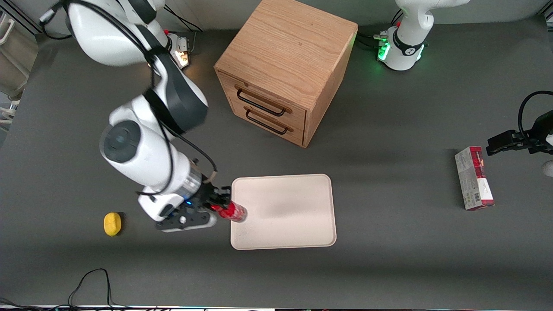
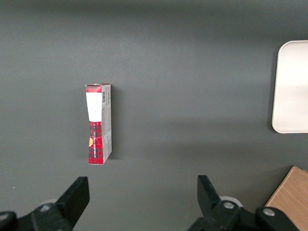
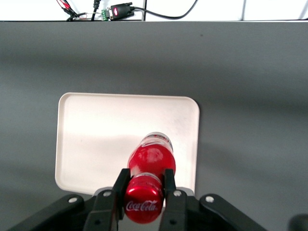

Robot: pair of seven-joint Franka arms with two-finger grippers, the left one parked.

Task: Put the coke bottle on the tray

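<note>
The gripper [image 1: 219, 206] is clamping the coke bottle [image 1: 232, 212] over the tray [image 1: 293, 224] edge; lowering and releasing are remaining.

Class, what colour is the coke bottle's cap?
Red, clearest in the right wrist view: coke bottle in the gripper.

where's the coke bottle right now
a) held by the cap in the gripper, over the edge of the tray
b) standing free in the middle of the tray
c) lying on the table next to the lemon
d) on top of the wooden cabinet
a: the gripper is shut on the cap of the coke bottle, whose base is over the edge of the tray toward the working arm's end.
</note>
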